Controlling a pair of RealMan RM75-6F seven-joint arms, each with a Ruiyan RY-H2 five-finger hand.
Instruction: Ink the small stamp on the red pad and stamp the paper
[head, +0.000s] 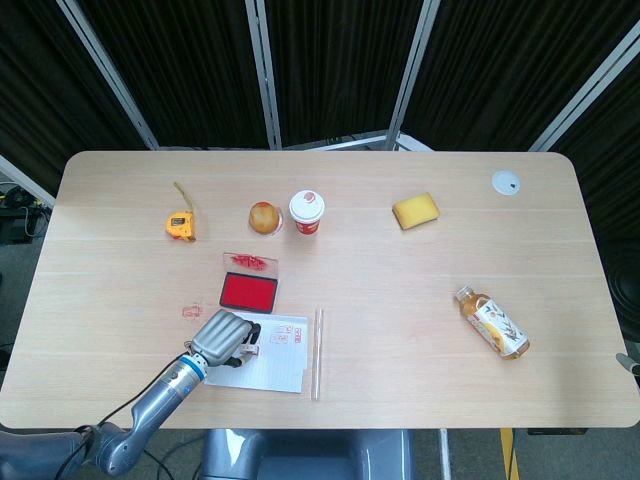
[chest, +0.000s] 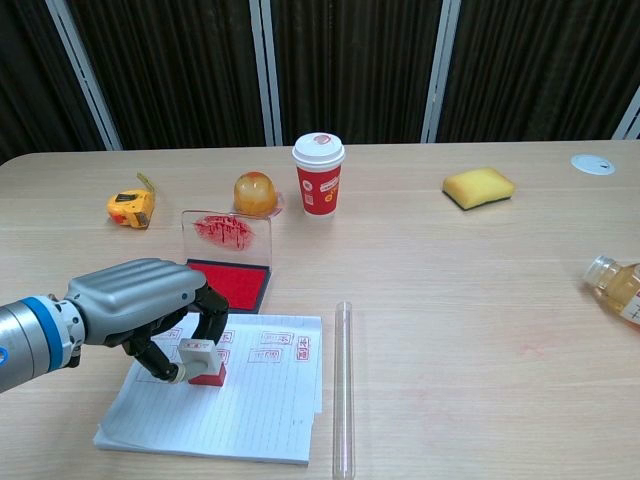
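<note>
My left hand (chest: 135, 302) (head: 222, 337) pinches the small stamp (chest: 203, 361), a pale block with a red base, and holds it down on the lined paper (chest: 240, 410) (head: 272, 365) at its left middle. Several red imprints show along the paper's top edge. The red ink pad (chest: 232, 284) (head: 248, 291) lies open just behind the paper, with its clear lid (chest: 227, 236) standing up. In the head view the stamp is hidden under my hand. Only the tip of my right hand shows, at the head view's right edge.
A clear tube (chest: 343, 385) lies along the paper's right edge. Further back are a yellow tape measure (chest: 131, 207), an apple (chest: 255, 192), a red cup (chest: 319, 174) and a yellow sponge (chest: 478, 187). A bottle (chest: 618, 286) lies at the right, a white lid (chest: 592, 164) beyond it.
</note>
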